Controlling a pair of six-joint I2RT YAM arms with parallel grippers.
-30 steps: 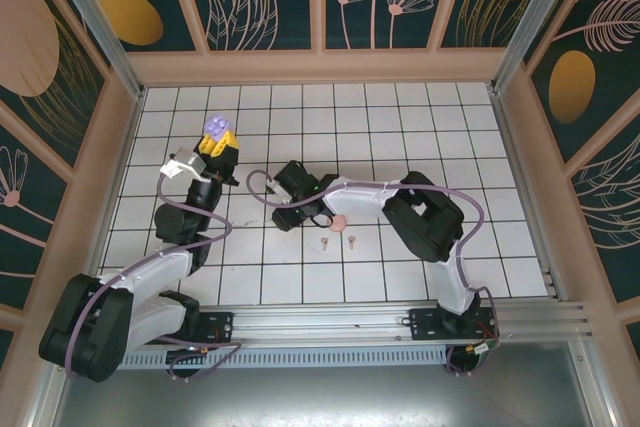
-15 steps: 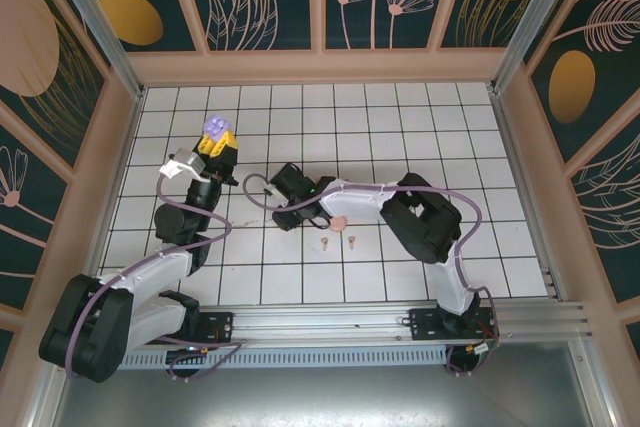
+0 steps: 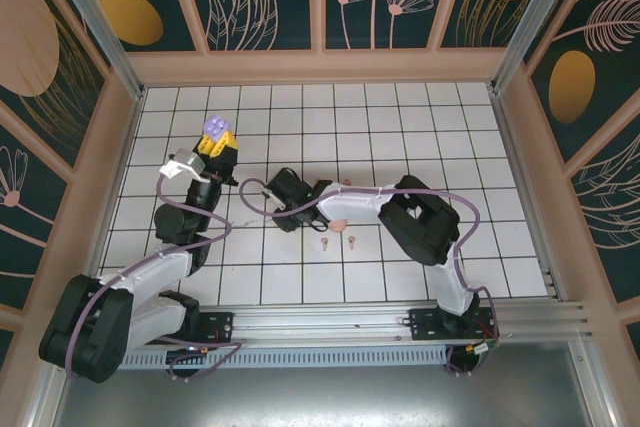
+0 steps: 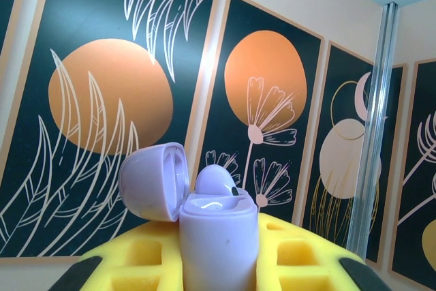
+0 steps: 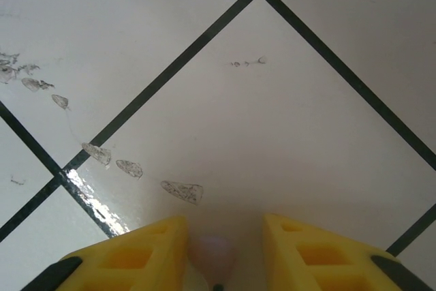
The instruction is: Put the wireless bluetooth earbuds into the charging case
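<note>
Two earbuds (image 3: 326,243) on tiles (image 3: 400,127), lilac case (image 4: 218,240) open

Counter (image 3: 400,127): white tiles with a dark grid; grey smudges visible in the right wrist view. Wall panels (image 4: 109,93): dark teal with orange discs and pale line-drawn plants, in beige frames. Left fingers (image 4: 136,264) and right fingers (image 5: 136,253): yellow, black at the outer corners. Charging case (image 4: 218,236): lilac. Lilac earbud (image 4: 215,179) seated in it. Pale pink earbud (image 5: 212,249) between the right fingers. Coral-pink earbuds (image 3: 326,243) on the counter.

earbud (image 5: 212,251) on the table (image 5: 286,120) (between the jaws of the right pincer (image 5: 223,223))
</note>
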